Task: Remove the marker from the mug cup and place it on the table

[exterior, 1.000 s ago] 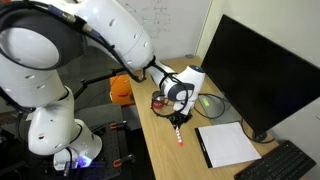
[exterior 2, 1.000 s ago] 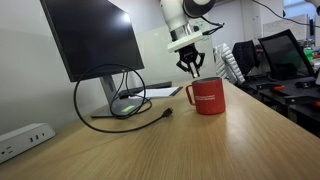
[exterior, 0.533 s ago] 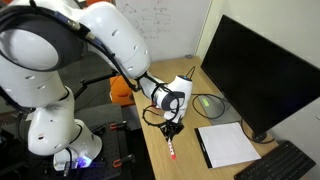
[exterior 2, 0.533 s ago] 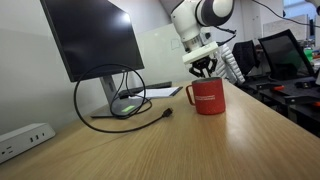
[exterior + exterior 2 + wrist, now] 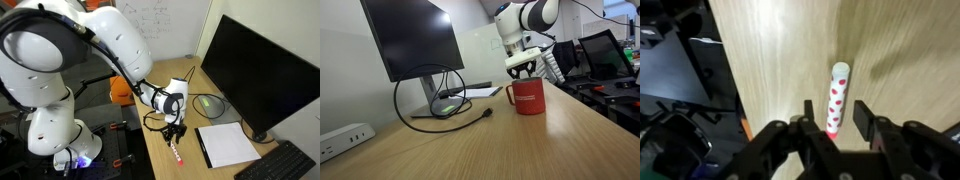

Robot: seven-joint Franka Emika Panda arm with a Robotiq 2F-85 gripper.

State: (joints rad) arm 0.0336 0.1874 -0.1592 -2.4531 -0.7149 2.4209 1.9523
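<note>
The marker (image 5: 837,97), white with red dots, lies along the light-wood table (image 5: 770,50) with one end between my fingers. In an exterior view it (image 5: 179,152) slants down from the gripper onto the table (image 5: 165,168). My gripper (image 5: 832,125) is low over the table and open; the marker is between the fingers with a gap on each side. The red mug cup (image 5: 528,96) stands on the table (image 5: 470,150), with the gripper (image 5: 523,68) behind it. The marker is hidden in that view.
A black monitor (image 5: 260,70) stands at the table's far side, and shows again (image 5: 410,40) with a looped black cable (image 5: 440,105). A white paper pad (image 5: 226,143) and a keyboard (image 5: 285,165) lie near the marker. An orange object (image 5: 121,88) sits behind the arm. The table edge (image 5: 725,90) runs close by.
The gripper has carried the marker away from the mug and down to the table. The marker now lies on the wood and the fingers have parted from it.
</note>
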